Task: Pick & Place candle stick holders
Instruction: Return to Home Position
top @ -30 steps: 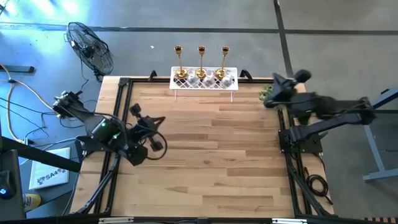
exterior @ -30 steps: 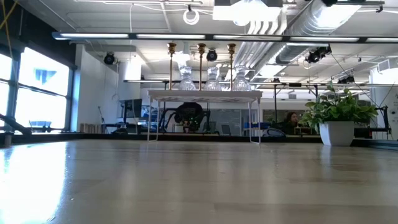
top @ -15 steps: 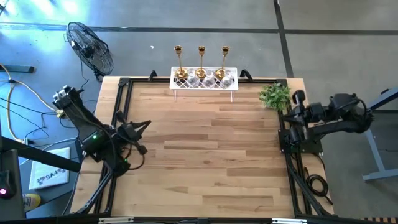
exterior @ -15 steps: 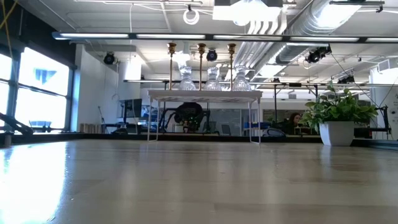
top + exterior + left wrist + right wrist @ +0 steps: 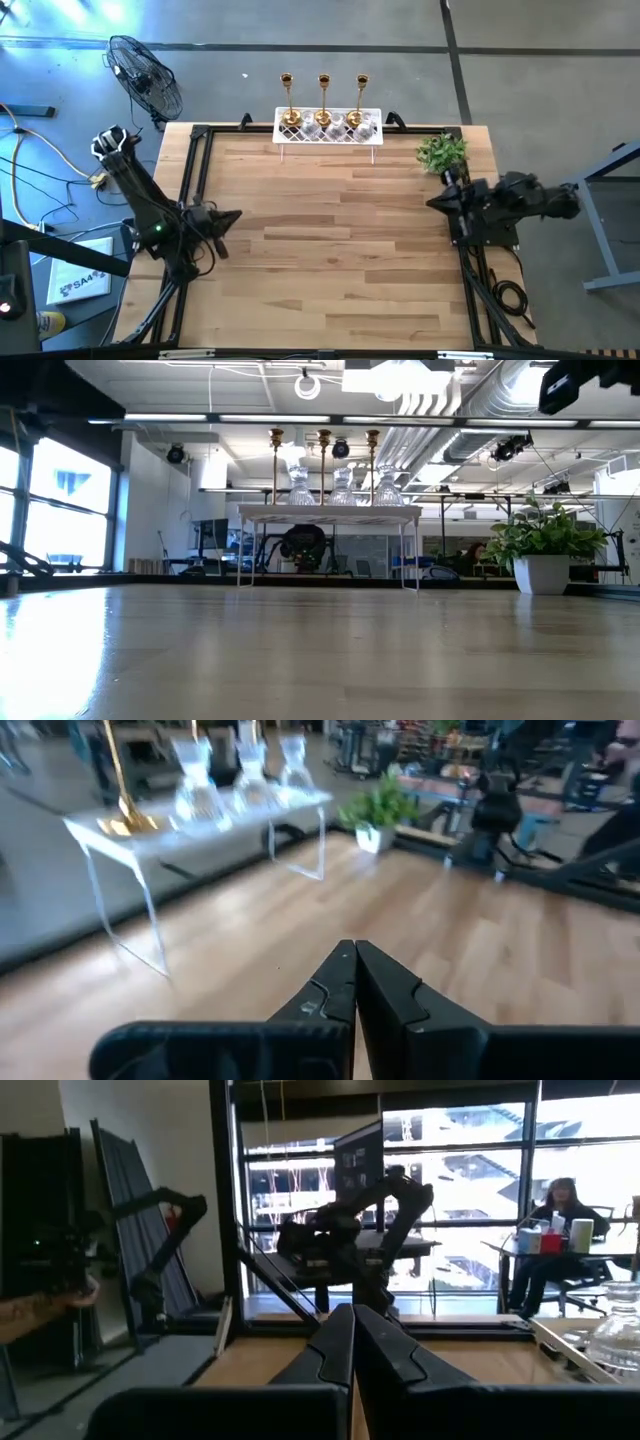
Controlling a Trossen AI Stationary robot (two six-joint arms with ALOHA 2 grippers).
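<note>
Three slim gold candle stick holders [image 5: 323, 98] stand with their round bases on the white lattice rack [image 5: 290, 135] at the table's far edge. Three shorter clear glass holders [image 5: 343, 486] stand on the same rack in front of them. Both kinds also show in the left wrist view: gold [image 5: 118, 780] and glass [image 5: 250, 778]. My left gripper [image 5: 232, 216] is shut and empty at the table's left edge, pointing over the table. My right gripper [image 5: 432, 203] is shut and empty at the right edge, pointing toward the table's left.
A small green plant in a white pot [image 5: 441, 152] stands at the far right corner, just beyond my right gripper. The rack stands on thin legs [image 5: 410, 555]. Bare wooden table top [image 5: 330, 250] lies between the two arms. A fan [image 5: 145, 75] stands off the table.
My left arm has drawn back toward the table's left edge and folded in. My right arm has swung from the far right corner by the plant toward the near edge and turned, so its gripper now points toward the table's left. The holders have not moved.
</note>
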